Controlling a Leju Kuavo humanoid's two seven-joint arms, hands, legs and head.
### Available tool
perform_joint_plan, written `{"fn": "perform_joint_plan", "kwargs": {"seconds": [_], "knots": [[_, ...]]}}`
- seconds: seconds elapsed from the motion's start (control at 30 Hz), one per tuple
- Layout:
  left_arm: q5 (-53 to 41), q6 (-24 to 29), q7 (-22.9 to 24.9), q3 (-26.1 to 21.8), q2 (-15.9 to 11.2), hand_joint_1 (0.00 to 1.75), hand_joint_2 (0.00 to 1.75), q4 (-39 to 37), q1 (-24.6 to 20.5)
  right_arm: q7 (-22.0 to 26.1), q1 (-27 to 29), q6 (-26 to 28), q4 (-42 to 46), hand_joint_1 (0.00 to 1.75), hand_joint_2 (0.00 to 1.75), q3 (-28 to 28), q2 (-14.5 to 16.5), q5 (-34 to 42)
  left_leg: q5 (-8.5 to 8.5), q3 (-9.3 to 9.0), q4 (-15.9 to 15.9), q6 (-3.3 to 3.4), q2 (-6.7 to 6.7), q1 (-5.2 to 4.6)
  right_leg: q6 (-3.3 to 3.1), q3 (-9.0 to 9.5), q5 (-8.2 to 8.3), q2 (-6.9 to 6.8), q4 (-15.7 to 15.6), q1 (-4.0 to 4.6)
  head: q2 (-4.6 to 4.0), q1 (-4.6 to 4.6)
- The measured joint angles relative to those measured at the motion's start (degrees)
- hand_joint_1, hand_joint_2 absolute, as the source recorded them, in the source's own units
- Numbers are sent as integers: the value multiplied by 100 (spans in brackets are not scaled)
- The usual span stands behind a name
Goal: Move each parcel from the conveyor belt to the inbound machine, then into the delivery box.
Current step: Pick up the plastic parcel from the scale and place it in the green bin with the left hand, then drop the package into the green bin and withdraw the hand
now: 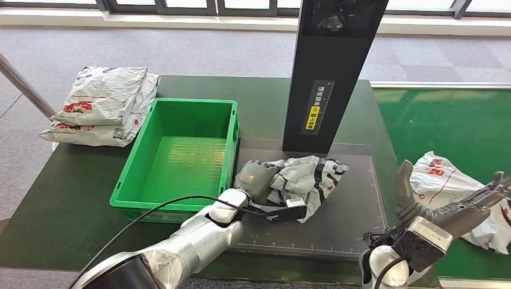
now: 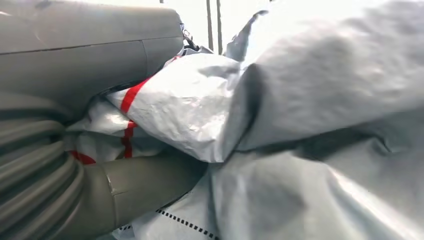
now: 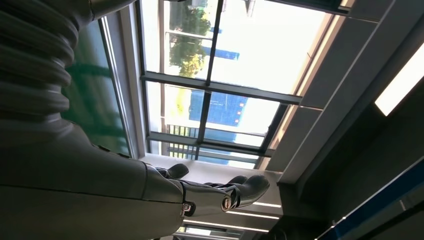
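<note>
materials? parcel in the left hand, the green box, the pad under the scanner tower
Parcel: looks like thin grey-white plastic film, a poly mailer; it crumples and creases with a slight sheen under the left hand.
Green box: seems rigid moulded plastic, smooth, with a ribbed rim and glare on its floor.
Pad: a dark matte sheet with printed ruler marks; rubber or vinyl, hard to tell.

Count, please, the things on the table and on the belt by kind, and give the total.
Grey parcels: 4. Two are stacked left of the bin, one is gripped by the left hand on the dark mat, and one lies on the green belt.
Green bins: 1
Black scanner towers: 1
Total: 6
</note>
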State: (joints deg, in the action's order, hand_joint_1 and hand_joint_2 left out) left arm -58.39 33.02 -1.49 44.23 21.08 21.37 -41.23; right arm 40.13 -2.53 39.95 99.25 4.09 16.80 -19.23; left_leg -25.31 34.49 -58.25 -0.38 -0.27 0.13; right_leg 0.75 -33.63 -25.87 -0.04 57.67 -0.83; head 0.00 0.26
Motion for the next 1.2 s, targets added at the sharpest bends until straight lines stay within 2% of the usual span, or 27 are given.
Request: {"fn": "perform_joint_plan", "kwargs": {"seconds": [0.1, 0.17, 0.23, 0.4, 0.5, 0.6, 0.77, 0.9, 1.1, 1.2], "knots": [[-1079, 629, -45, -361, -27, 175, 175, 554, 128, 0, 25, 0, 1, 0, 175, 45, 4, -17, 0, 1, 0, 0, -1, -1, 0, 2, 0, -1, 0, -1, 0, 1], [-1798, 692, -412, -883, -37, 175, 175, 1380, 414, 0, 51, 0, 2, 0, 175, 87, 8, -28, -1, 3, 0, 0, 2, -2, 0, -1, 0, 3, 0, -2, 0, 2], [-2114, 712, -794, -1513, -15, 175, 175, 2376, 755, 0, 78, 0, 2, 0, 175, 101, 9, -33, -4, 5, 0, 0, 17, -2, 0, -8, 0, 17, 0, -2, 0, 1], [-1705, 722, -1597, -2758, -1, 175, 175, 4414, 1292, -1, 143, 0, 9, 0, 175, 192, 9, -15, -10, 3, 2, 1, 38, 1, -1, -15, -1, 30, 0, 2, 0, -1], [-1317, 722, -1919, -3272, -1, 175, 175, 5229, 1519, 0, 206, 0, 51, 0, 175, 247, 9, -3, -10, 3, 5, 1, 37, 3, -3, -14, -2, 27, 1, 4, 0, 0], [-1058, 722, -2029, -3684, -1, 175, 175, 5769, 1679, 1, 319, 0, 137, 0, 175, 325, 9, 13, -9, 3, 6, 0, 34, 3, -4, -12, -3, 25, 1, 4, 0, 0], [-1008, 718, -2022, -4069, -3, 175, 175, 6216, 1812, 0, 423, 0, 223, 0, 175, 421, 9, 22, -10, 4, 5, 1, 30, 2, -3, -10, -3, 23, 1, 2, 0, 0], [-1127, 716, -1769, -4348, -10, 175, 175, 6246, 1816, 1, 489, 0, 298, 0, 175, 483, 13, 11, -10, 3, 5, 2, 30, 0, -3, -10, -3, 22, 0, 0, 0, 1], [-1541, 703, -1269, -5003, -16, 175, 175, 5562, 1686, 2, 627, 0, 446, 0, 175, 556, 25, 55, -8, 1, 5, 0, 32, 1, -4, -12, -2, 23, 0, 2, 0, -1], [-1862, 702, -1097, -5452, -38, 175, 175, 4888, 1429, 2, 676, 0, 503, 0, 175, 571, 26, 62, -5, -1, 5, -2, 27, 2, -4, -7, -2, 21, 0, 2, 1, 1]]}}
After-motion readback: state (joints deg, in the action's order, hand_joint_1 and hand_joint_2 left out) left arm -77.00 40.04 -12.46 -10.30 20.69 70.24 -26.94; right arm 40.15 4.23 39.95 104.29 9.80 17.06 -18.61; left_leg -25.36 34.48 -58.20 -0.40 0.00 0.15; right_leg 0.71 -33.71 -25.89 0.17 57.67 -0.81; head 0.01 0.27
